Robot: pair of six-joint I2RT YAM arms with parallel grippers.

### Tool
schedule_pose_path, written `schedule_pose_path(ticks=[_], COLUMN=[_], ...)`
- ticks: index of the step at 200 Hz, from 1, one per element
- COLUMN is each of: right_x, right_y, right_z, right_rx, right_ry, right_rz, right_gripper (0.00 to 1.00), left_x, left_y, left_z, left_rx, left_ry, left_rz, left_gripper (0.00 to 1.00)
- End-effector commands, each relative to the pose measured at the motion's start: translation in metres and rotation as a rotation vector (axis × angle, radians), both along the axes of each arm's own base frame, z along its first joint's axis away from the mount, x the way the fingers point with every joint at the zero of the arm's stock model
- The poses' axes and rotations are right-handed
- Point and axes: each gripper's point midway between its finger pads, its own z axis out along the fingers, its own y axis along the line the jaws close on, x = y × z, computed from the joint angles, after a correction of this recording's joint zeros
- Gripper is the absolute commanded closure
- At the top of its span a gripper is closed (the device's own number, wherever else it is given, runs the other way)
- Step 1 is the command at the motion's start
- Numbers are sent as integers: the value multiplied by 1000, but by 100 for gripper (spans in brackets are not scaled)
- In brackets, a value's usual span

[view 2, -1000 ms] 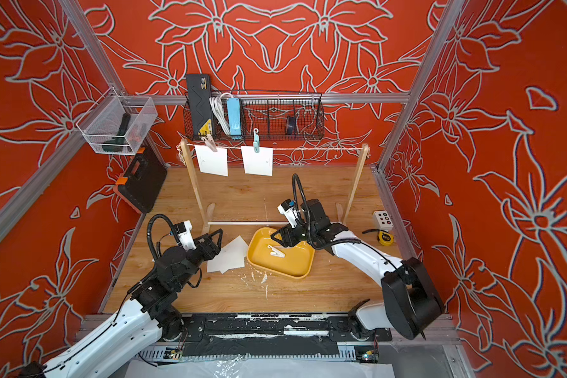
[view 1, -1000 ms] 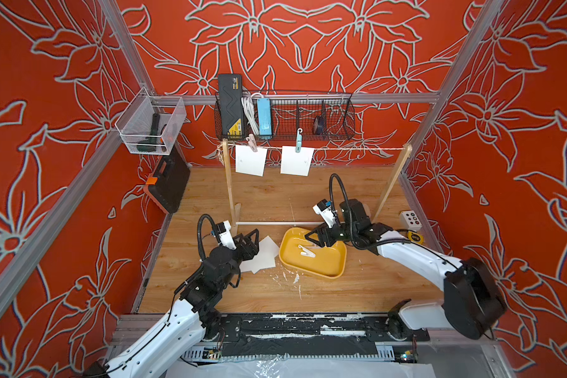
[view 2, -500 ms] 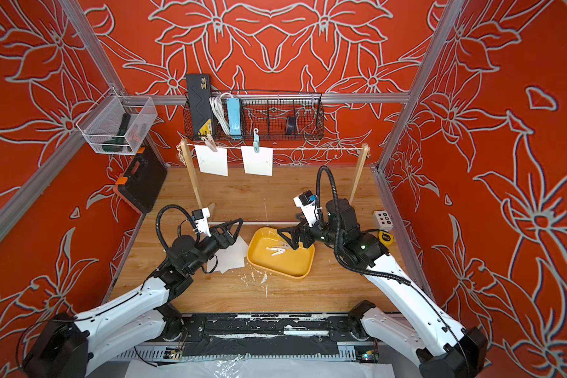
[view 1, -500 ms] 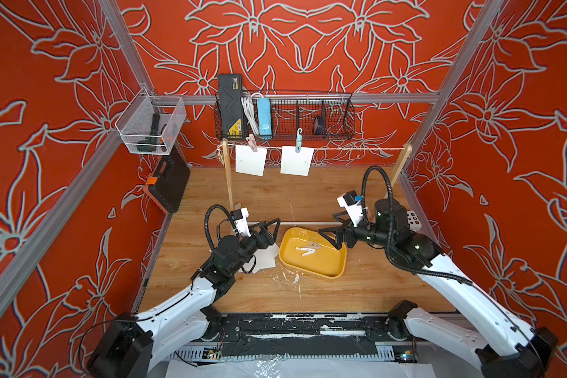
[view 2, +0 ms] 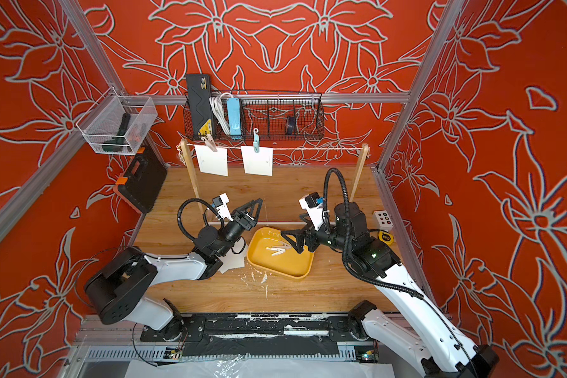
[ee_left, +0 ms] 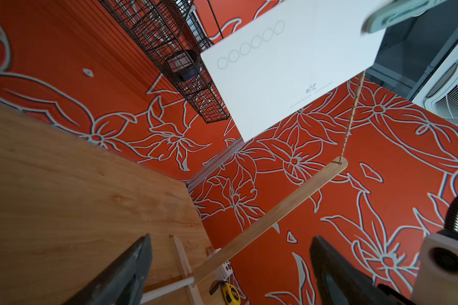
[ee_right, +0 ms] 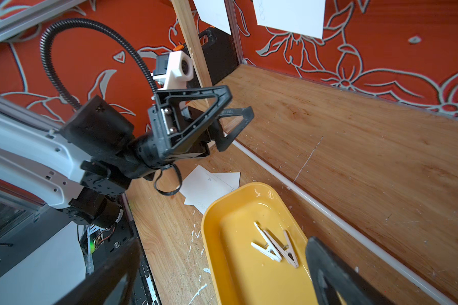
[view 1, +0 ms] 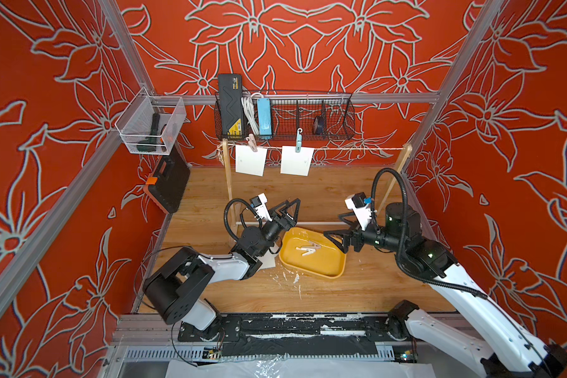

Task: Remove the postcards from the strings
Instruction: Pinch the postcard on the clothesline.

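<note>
Top views: two hanging postcards (view 1: 250,160) are on the string (view 1: 351,149), both bunched toward the left post (view 1: 229,183). A pink peg (view 1: 252,142) holds one and a blue-green peg (view 1: 298,140) holds the other. From the second card to the right post (view 1: 395,178) the string is bare, so I have open room there. The loose postcards (view 1: 270,260) lie flat on the bench (view 1: 203,209), mostly under the left arm, with a corner showing just beside the yellow tray (view 1: 308,273). The left tool (view 1: 288,207) is spread and empty, by the tray's far corner, angled up at the cards and well apart from them. The right tool (view 1: 333,225) is spread and empty at the tray's right edge. Two spare pegs (view 1: 308,250) are in the tray. The white rod (view 1: 308,223) runs just past the tray's far edge.

Left wrist: the fingers (ee_left: 132,272) stand wide with nothing between them. I see the blue-green-peg card overhead, its lower edge clear of the tool. The wire basket (ee_left: 169,39) sits behind the card on the wall. The string drops to the right post, and a tape measure (ee_left: 230,291) lies by that post's foot.

Right wrist: the fingers (ee_right: 336,277) stand wide with nothing held, and the tray and spare pegs lie beyond them. The loose postcards overlap each other, up against the tray rim. The left tool shows here too, spread and empty, close to the left post. Beyond the rod the bench is open up to the wall.
</note>
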Motion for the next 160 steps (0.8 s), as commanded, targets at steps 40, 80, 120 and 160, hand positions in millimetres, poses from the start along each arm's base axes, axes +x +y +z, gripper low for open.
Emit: schedule_pose_path(ticks=[40, 80, 120, 160], right_x=[-14, -19, -23, -23], right_y=[1, -1, 0, 2], right_z=[27, 34, 32, 33], right_rx=[27, 25, 16, 16], right_ry=[-69, -91, -92, -91], right_rz=[60, 80, 101, 113], right_gripper=[3, 3, 3, 3], left_x=[25, 46, 52, 59], left_y=[-5, -17, -18, -4], left_z=[52, 57, 79, 98], left_rx=[-254, -294, -308, -332], left_ry=[-215, -252, -322, -369], left_rz=[55, 74, 79, 99], left_gripper=[7, 7, 7, 9])
